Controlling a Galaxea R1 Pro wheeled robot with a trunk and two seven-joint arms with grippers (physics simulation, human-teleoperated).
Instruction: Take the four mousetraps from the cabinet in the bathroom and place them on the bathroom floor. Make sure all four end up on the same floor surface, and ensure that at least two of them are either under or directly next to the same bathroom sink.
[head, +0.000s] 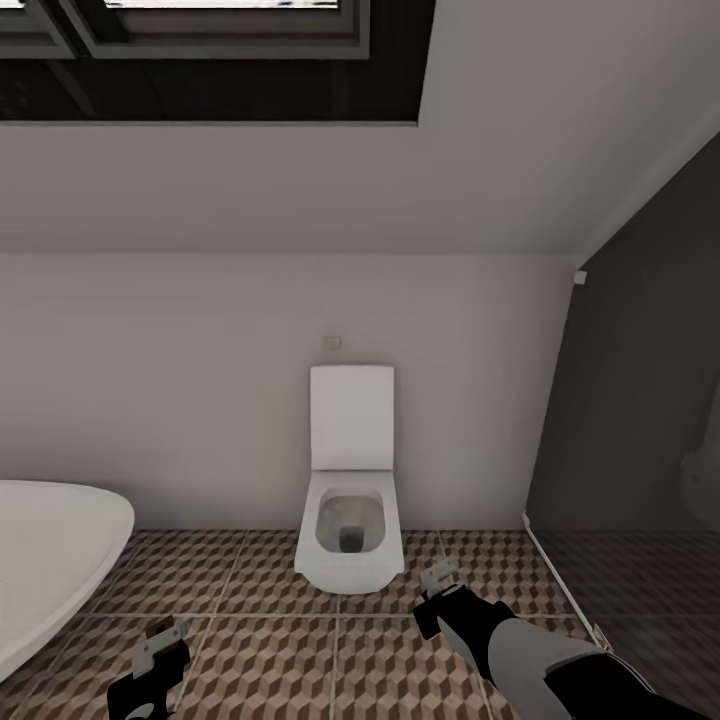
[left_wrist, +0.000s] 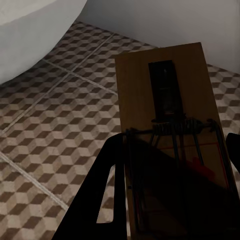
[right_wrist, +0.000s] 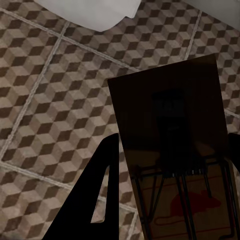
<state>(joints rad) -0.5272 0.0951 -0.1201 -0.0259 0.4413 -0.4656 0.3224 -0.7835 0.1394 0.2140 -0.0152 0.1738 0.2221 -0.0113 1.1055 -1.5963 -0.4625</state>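
Carrying two mousetraps, one in each gripper, low over the bathroom floor (head: 330, 650) and facing a white toilet (head: 350, 500) against the back wall. Left gripper (head: 160, 650) sits at the lower left of the head view, its jaws pinching a mousetrap (left_wrist: 167, 130); the left wrist view has the brown board standing out between the dark fingers (left_wrist: 107, 190), spring wire and bait plate on its upper face. Right gripper (head: 437, 590) is forward of the left one, just right of the toilet base, jaws likewise pinching the second mousetrap (right_wrist: 172, 140), red mouse print near the grip. Both boards are off the tiles, held in the air.

White curved bathtub (head: 50, 560) at the left edge. Dark partition panel (head: 640, 400) at right.

Step in hand, as I judge it: transit with two traps, placement not yet done. No sink identified from this stance, so the next move likely calls for turning the base to find the basin, then lowering each trap flat onto the tiles under or beside it before spreading the jaws
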